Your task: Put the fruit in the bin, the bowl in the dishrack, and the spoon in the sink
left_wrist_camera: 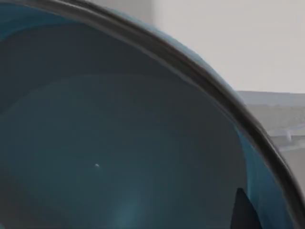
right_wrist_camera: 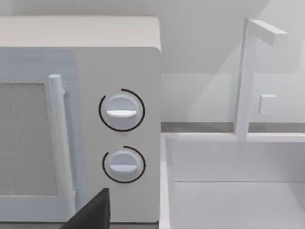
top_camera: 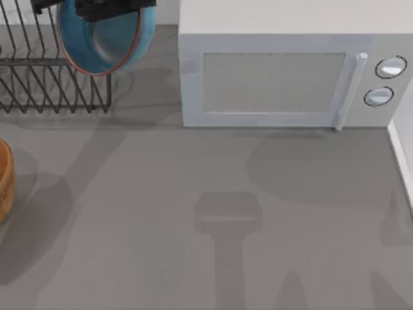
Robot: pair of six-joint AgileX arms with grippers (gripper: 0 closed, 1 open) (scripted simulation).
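Bowl (top_camera: pixel 106 40) tilted above dishrack (top_camera: pixel 51 81), clamped by left pincer (top_camera: pixel 97 8).

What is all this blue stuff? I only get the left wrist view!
Observer: It's the bowl. In the top view it stands tilted on edge over the black dishrack, with the left end effector at its upper rim.
Operator: What's next to the rack?
Observer: A white microwave stands to the rack's right, and the orange-brown bin peeks in at the table's left edge.
Operator: Where's the sink?
Observer: The right arm's wrist view shows the white sink right beside the microwave's dials.
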